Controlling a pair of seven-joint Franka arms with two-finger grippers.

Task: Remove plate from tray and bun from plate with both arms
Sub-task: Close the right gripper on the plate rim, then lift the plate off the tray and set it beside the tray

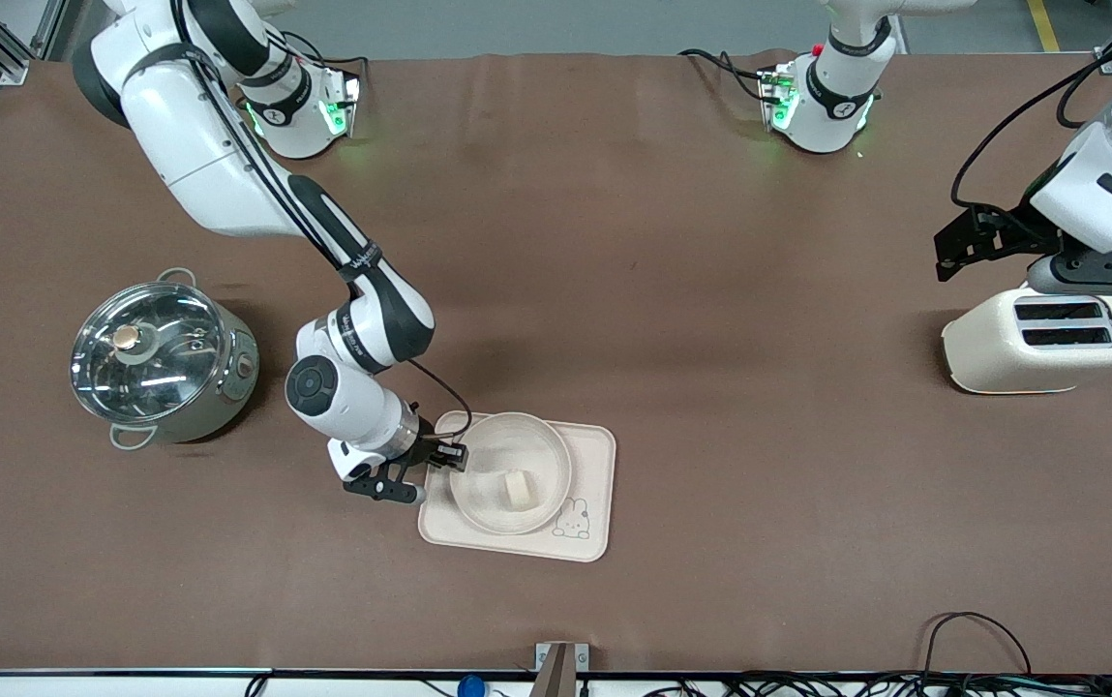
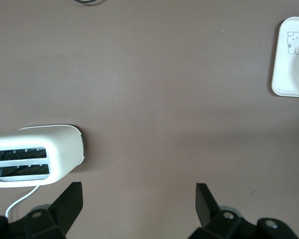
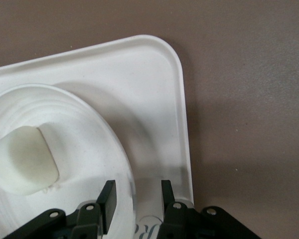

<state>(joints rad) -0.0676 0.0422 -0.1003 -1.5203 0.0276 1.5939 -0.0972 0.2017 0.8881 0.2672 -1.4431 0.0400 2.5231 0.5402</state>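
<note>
Nearest the front camera, the tray (image 1: pixel 586 542) is lying flat on the brown table (image 1: pixel 710 290), its rabbit drawing at the corner toward the left arm's end. Sitting on it is the plate (image 1: pixel 488 450), which is covering much of the tray's surface, and the bun (image 1: pixel 517 487) is resting in the plate, near its middle.

At the plate's rim on the side toward the right arm's end, the right gripper (image 1: pixel 439 463) is reaching in low. In the right wrist view its fingers (image 3: pixel 108 198) are standing on either side of the rim, one inside the plate (image 3: pixel 65 149) and one outside over the tray (image 3: pixel 159 99), with a narrow gap showing between them; whether the pads are touching the rim cannot be told. The bun (image 3: pixel 22 159) is lying just inside, apart from the fingers.

Farther from the camera, a lidded steel pot (image 1: pixel 161 356) is standing toward the right arm's end, and a cream toaster (image 1: pixel 1044 339) toward the left arm's end. Over that toaster the left gripper (image 1: pixel 1088 266) is waiting in the air, its fingers (image 2: pixel 70 201) spread wide with nothing between them.
</note>
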